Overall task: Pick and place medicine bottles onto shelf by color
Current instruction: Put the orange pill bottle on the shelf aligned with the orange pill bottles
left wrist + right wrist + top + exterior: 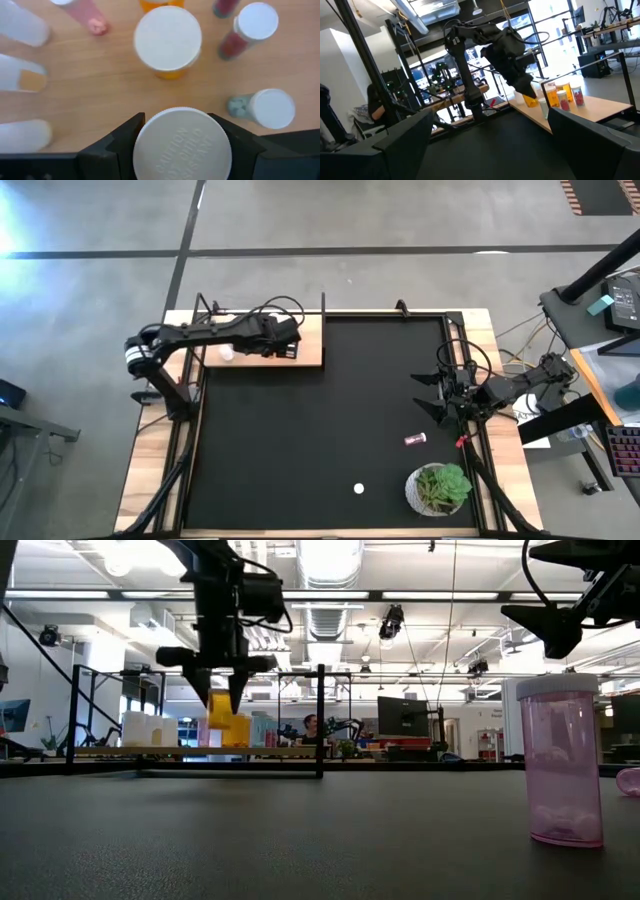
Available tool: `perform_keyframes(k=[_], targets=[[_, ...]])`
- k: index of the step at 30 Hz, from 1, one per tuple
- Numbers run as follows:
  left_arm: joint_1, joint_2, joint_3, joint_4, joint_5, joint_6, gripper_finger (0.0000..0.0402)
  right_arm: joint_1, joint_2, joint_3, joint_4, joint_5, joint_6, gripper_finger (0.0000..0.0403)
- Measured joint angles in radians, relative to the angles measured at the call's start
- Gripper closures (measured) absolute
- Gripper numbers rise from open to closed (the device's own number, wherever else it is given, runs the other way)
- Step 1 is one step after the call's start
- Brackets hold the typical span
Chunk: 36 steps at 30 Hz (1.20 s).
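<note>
While the left tool (182,145) clenches one orange bottle (182,150) over the shelf (115,85), the right tool (440,395) hangs released.

A light-wood shelf board (310,352) sits beside a large black table mat (320,420). On the board, orange-bodied pill bottles (168,42) and dark red ones (248,29) wear white caps. A pale pink translucent bottle (563,758) stands on the mat near a green plant in a white pot (440,488).

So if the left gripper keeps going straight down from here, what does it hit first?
Probably the shelf board: the left gripper points down at it, shut on an orange bottle, which would land first.
</note>
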<state>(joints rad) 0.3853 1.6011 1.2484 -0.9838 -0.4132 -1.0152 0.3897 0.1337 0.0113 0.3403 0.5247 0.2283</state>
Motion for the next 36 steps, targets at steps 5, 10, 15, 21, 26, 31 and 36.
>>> perform_keyframes(k=[5,10,15,21,26,31,36], targets=[[0.014,0.015,0.004,0.038,0.022,-0.007,0.0212,0.0,0.0,0.0,0.0,0.0,0.0,0.0019],[0.024,0.015,-0.017,0.062,0.03,-0.075,0.0212,0.0,0.0,0.0,0.0,0.0,0.0,0.0019],[0.028,0.016,-0.025,0.065,0.036,-0.123,0.0212,0.0,0.0,0.0,0.0,0.0,0.0,0.0019],[0.034,0.016,-0.033,0.082,0.039,-0.135,0.0212,0.0,0.0,0.0,0.0,0.0,0.0,0.0019],[0.034,0.016,-0.053,0.087,0.043,-0.184,0.0212,0.0,0.0,0.0,0.0,0.0,0.0,0.0019],[0.036,0.016,-0.071,0.108,0.05,-0.185,0.0212,0.0,0.0,0.0,0.0,0.0,0.0,0.0019],[0.041,0.016,-0.071,0.117,0.051,-0.187,0.0212,0.0,0.0,0.0,0.0,0.0,0.0,0.0019]])
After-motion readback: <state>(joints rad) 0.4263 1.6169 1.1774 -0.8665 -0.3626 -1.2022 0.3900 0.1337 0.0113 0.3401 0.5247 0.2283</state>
